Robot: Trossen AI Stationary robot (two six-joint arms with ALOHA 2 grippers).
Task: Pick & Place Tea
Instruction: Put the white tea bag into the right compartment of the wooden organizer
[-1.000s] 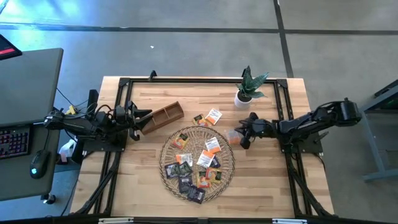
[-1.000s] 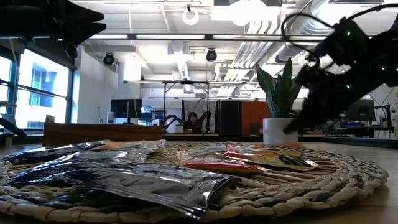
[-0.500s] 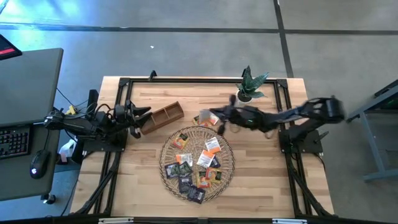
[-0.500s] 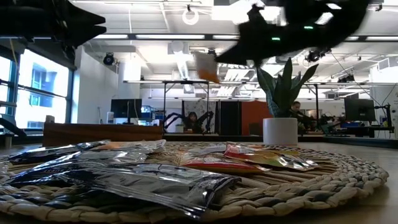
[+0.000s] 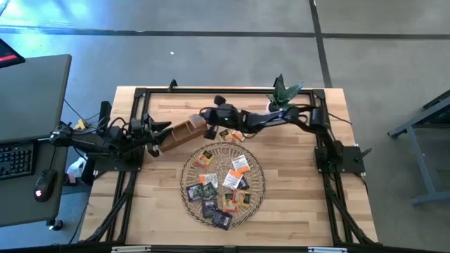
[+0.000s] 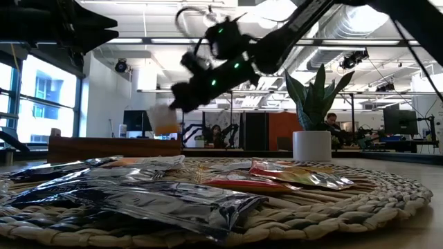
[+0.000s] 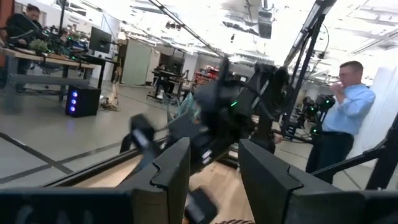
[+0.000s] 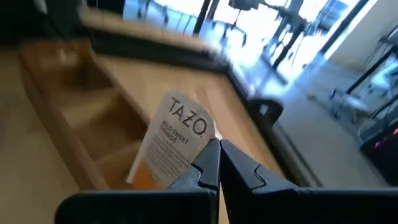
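**A:** Your right pincer (image 8: 217, 163) hangs over the brown wooden box (image 5: 184, 131) on the surface (image 5: 295, 204), its fingers pressed together on the corner of one white-and-orange sachet (image 8: 173, 145). The sachet dangles clear of the box in the low view, not touching anything below it. The rest of the tea (image 5: 223, 184) lies heaped on the round woven tray (image 5: 188, 199), with a few sachets just beside the tray's far rim.

**B:** And your left pincer (image 7: 211, 167)?

**A:** It waits at the box's left end, fingers apart, holding nothing. It sits close to the box, so your right arm is reaching toward it across the surface.

**B:** What can go wrong from here?

**A:** Three things, by my reading. The grip is only on a corner, so the sachet hangs tilted and may swing; release it too high and it can flutter across a divider or land outside the box altogether. Second, if you lower it at an angle, its free edge may catch a compartment wall and the sachet will stand on the rim rather than lie inside. Third, the two arms are near each other at the box; a further push leftward risks a knock against the left pincer or a shove of the box itself.

**B:** Which compartment is it over?

**A:** You cannot tell for certain; the right wrist view suggests one of the nearer ones.
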